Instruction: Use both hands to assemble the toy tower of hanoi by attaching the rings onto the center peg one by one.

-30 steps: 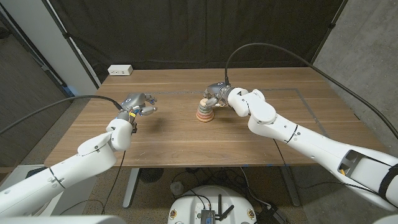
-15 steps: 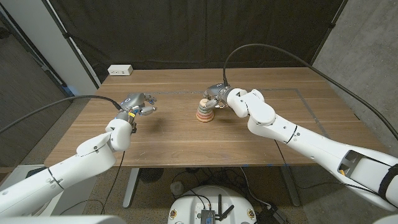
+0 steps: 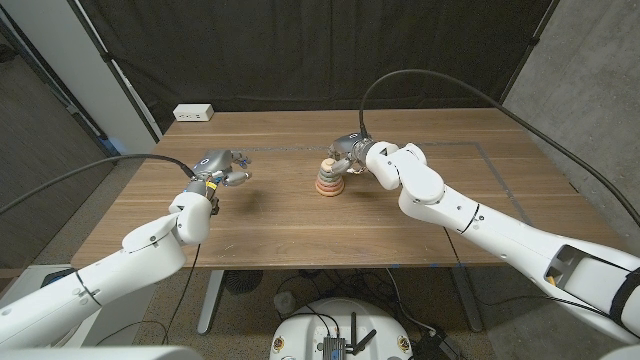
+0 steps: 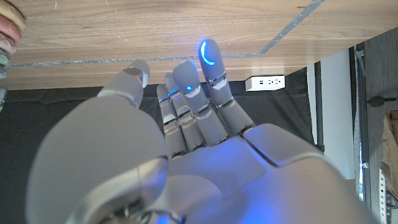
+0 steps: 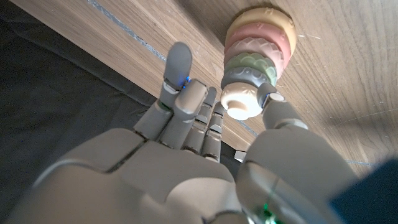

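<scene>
Head camera high over table [image 3: 300, 215], wrist cameras close behind hands, sharing tabletop

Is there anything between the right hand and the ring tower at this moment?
Nothing visible. The right hand is already at the ring tower: in the right wrist view its thumb and fingers flank the cream top piece, which sits above the stacked rings. The left hand is well off to the side, holding nothing.

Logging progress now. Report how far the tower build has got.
Nearly done, it seems. Done: the tower already carries yellow, pink, green and grey rings. In hand: the right robot hand touches the cream top piece, thumb beside it. The left robot hand holds nothing. Left: I see no loose rings on the table; only letting go.
</scene>
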`<state>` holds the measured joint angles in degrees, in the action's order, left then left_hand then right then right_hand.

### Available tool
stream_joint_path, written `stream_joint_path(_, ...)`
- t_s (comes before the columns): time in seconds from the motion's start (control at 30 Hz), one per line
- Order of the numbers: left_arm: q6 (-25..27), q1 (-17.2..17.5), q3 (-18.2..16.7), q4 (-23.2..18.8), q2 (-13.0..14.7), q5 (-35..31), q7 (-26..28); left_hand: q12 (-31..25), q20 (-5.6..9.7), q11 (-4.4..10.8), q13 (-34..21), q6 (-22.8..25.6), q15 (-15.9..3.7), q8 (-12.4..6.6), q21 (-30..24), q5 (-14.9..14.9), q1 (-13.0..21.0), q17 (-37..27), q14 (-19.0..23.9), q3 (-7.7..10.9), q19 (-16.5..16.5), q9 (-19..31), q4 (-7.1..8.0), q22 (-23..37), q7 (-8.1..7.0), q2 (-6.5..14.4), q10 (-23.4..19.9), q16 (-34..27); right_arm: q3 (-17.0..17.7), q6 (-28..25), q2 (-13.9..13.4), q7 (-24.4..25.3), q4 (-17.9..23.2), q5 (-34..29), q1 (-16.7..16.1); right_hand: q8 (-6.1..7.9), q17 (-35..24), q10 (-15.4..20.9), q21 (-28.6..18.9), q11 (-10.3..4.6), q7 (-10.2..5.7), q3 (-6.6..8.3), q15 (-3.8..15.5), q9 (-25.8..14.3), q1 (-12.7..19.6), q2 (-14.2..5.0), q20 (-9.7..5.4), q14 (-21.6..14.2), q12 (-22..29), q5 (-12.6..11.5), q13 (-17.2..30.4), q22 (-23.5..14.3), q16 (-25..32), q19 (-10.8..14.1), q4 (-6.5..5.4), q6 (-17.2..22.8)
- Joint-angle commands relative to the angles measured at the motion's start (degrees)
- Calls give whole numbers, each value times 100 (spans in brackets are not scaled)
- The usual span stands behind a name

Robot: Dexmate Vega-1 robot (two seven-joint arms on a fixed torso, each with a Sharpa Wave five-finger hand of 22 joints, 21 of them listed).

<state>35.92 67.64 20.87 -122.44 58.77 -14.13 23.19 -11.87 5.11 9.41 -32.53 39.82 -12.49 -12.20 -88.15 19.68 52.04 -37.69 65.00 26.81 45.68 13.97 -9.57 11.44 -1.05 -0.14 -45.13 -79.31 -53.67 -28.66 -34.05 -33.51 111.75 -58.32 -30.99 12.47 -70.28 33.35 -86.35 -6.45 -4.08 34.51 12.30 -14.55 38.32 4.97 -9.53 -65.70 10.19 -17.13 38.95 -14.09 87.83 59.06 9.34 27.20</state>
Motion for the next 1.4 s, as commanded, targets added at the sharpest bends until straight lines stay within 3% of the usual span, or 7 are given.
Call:
stream_joint_path(0.03, 23, 28, -15, -51, 2, -18, 20, -4, 691, 22, -19, 11, -8, 23, -34, -10, -37, -39, 66, 40, 29, 31, -9, 19, -1, 6, -44, -23, 281, -144, -102, 176, 298, -43, -281, -6, -19, -32, 5, -13, -2, 3, 11, -25, 5, 45, -301, 3, 26, 27, -9, -12, -8, -47, -8, -24)
stream_joint_path(0.67, -32, 68, -58, -90, -81, -104, 158, 7, 692, 39, -16, -14, -8, 29, -34, -12, -39, -40, 67, 46, 26, 34, -10, 15, -14, -2, -8, -24, 917, -736, -380, 820, 929, 56, -1058, 163, -1, 177, 21, -93, -36, 104, 16, -109, 77, -104, -304, 108, 135, 39, -121, 11, -51, -87, -20, 263)
stream_joint_path(0.87, 8, 48, -15, -120, -152, -172, 206, 3, 692, 45, -29, -20, -8, 30, -37, -13, -39, -33, 53, 46, 30, 35, -10, 17, -12, -6, 7, -13, 1236, -891, -525, 1357, 1096, 284, -1445, 249, -9, 296, -10, -153, -52, 155, 17, -156, 140, -200, -305, 72, 159, 33, -162, -2, -16, -46, -14, 412)
stream_joint_path(1.23, 52, -62, 59, -105, -293, -243, 230, 17, 692, 31, -22, -70, -7, 45, -46, -17, -40, -25, 35, 45, 34, 34, -11, 28, -13, -15, 54, -1, 1570, -1023, -784, 1936, 1229, 723, -1817, 323, -13, 366, -26, -183, -107, 213, 17, -219, 234, -280, -304, 35, 151, 9, -209, 2, 26, -22, 15, 500)
stream_joint_path(1.4, -348, -182, 64, 135, -498, -140, 367, 21, 692, 17, -11, -109, -7, 56, -36, -18, -38, -48, 52, 45, 29, 34, -11, 13, -7, -17, 62, -22, 1901, -930, -1053, 2439, 1334, 1102, -2171, 310, -22, 326, -41, -178, -108, 225, 16, -240, 263, -288, -303, 15, 130, 5, -219, -7, 46, -11, 24, 439)
